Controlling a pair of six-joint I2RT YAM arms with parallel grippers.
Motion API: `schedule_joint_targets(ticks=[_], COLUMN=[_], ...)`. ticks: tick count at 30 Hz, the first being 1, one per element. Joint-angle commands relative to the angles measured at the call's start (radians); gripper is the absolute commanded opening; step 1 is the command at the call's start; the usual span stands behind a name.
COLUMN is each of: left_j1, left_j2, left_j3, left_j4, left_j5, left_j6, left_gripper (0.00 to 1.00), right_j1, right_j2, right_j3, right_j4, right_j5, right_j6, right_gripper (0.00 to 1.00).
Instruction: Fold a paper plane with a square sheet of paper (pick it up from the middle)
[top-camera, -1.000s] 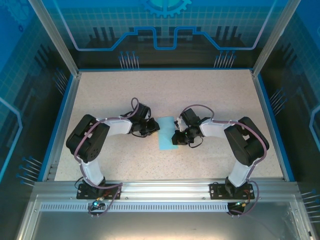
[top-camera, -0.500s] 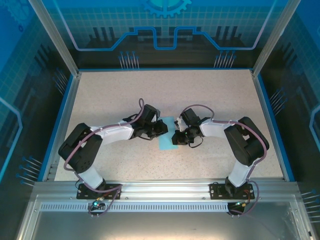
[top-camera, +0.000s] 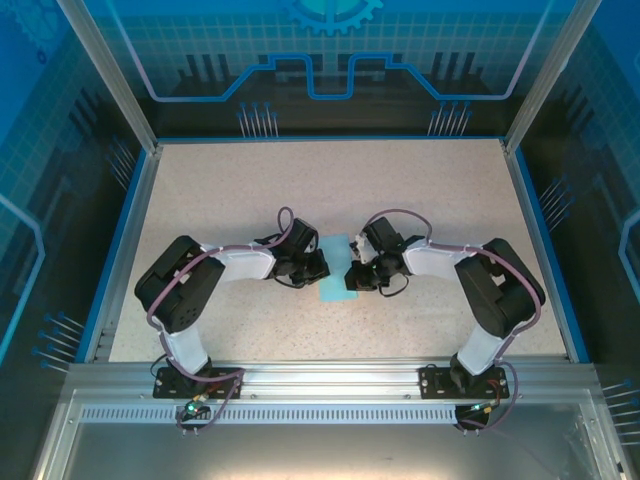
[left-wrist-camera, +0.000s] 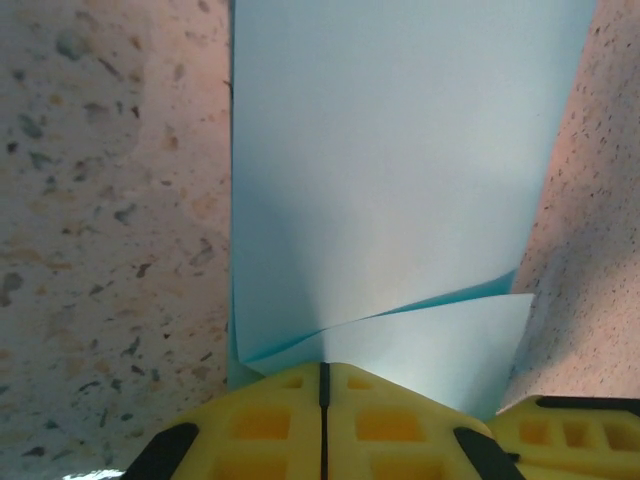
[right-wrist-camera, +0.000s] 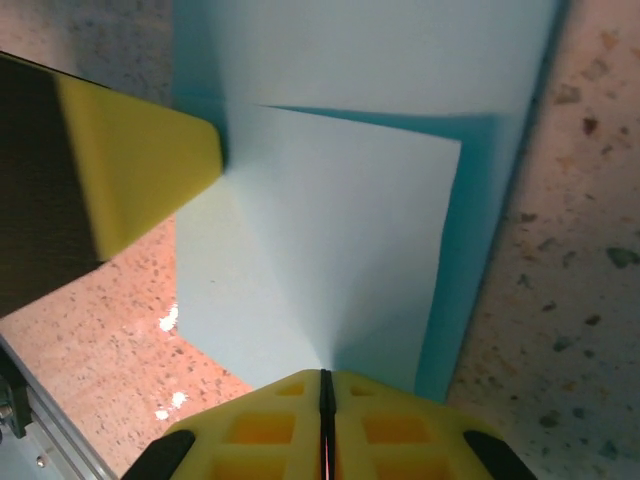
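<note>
Cyan and thin, the square sheet of paper (top-camera: 333, 274) lies on the speckled table (top-camera: 300, 190) midway between the arms, with one layer already folded over another. In the last second my left gripper (top-camera: 317, 266) has swung in from the left and pressed its yellow pads shut on its side of the sheet. The right gripper (top-camera: 353, 277) has stayed clamped on the opposite edge. I judge that both sides are now pinched, so the sheet is held ready for the next fold.
</note>
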Motion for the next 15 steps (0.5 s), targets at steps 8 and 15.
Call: schedule_joint_targets(ticks=[8,15], left_j1=[-0.002,-0.002], left_j2=[0.025,0.033], left_j3=[-0.006,0.003], left_j4=[-0.068,-0.097], left_j5=[-0.038,-0.056], left_j6=[-0.021,-0.018], left_gripper=[0.04,0.04], right_j1=[0.038,0.033], right_j2=[0.100,0.121], right_j3=[0.121,0.080], right_j4=[-0.029,-0.059], right_j5=[0.009,0.027], right_j6=[0.017,0.015], right_gripper=[0.07,0.07])
